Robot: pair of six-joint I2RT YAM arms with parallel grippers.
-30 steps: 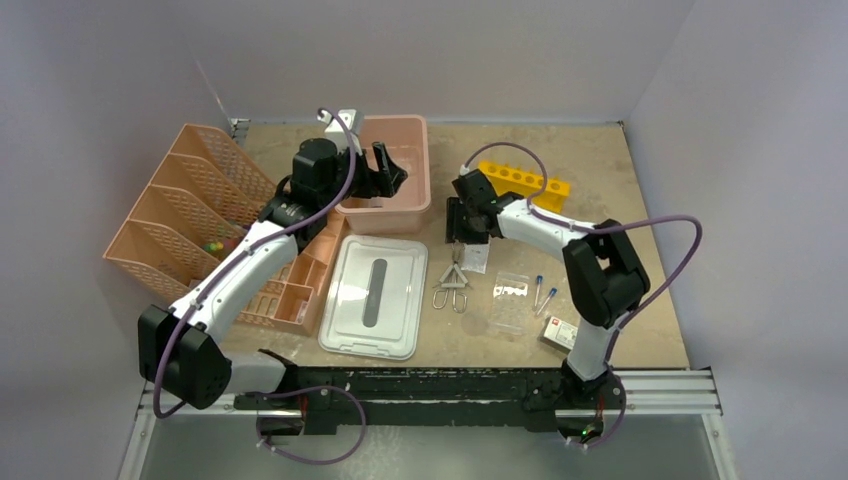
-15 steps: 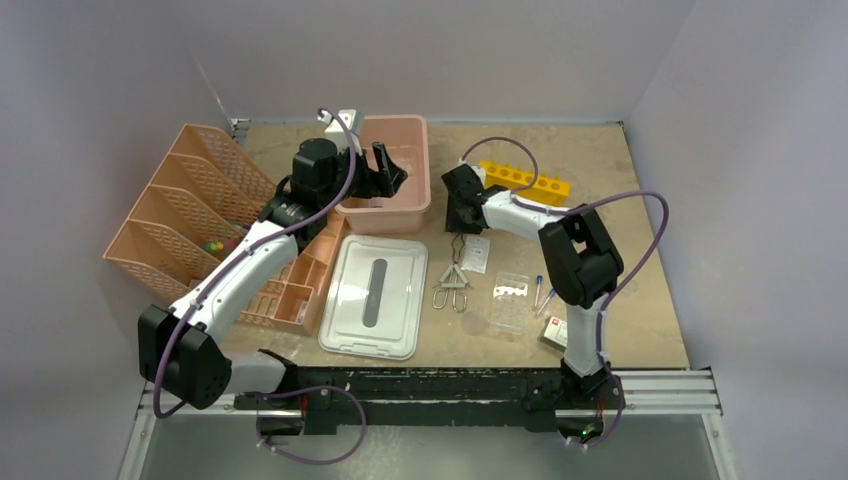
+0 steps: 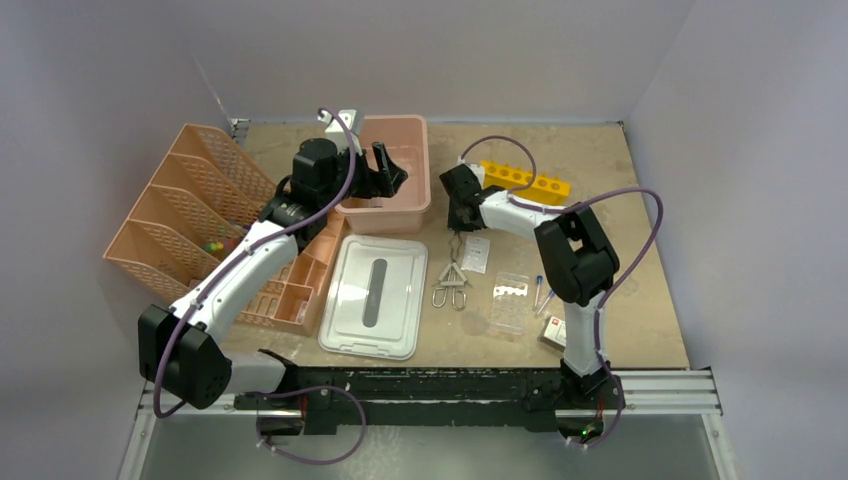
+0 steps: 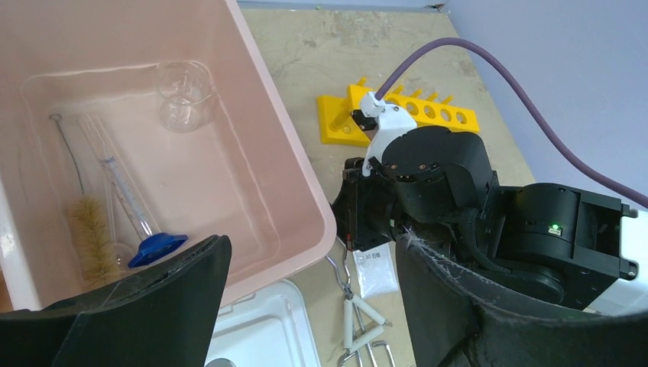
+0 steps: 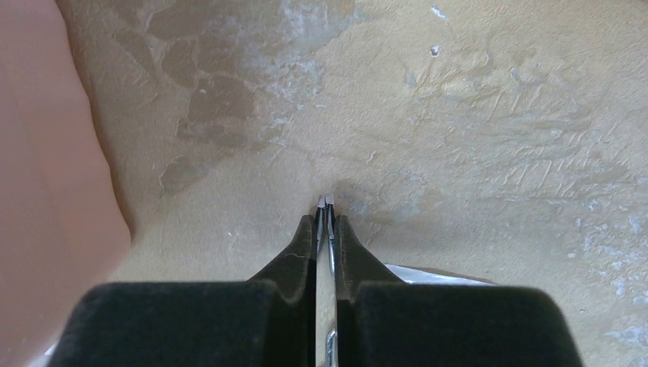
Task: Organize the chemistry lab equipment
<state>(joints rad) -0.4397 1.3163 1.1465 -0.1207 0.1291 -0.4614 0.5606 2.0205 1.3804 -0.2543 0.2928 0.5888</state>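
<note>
My right gripper (image 3: 457,228) is down at the table just right of the pink tub, shut on the thin far tips of the wire metal tongs (image 3: 452,282). In the right wrist view the two metal tips (image 5: 325,203) poke out between the closed fingers (image 5: 299,256). The tongs' white-sleeved handles (image 4: 359,317) lie on the table in front. A small clear packet (image 4: 378,271) lies beside them. My left gripper (image 4: 313,252) hangs open and holds nothing, over the tub's near right corner. The yellow tube rack (image 3: 527,181) stands behind the right arm. Blue-capped vials (image 3: 543,292) and clear packets (image 3: 511,300) lie to the right.
The pink tub (image 4: 290,164) holds a glass beaker (image 4: 183,92), a brush (image 4: 92,237) and a glass tube with a blue base (image 4: 157,245). Its white lid (image 3: 375,295) lies in front. The peach mesh organizer (image 3: 190,210) fills the left. A small box (image 3: 560,332) sits near the front right.
The right gripper has shifted a little toward the tub and closed its fingers on the tongs' tips. The left arm has not moved.
</note>
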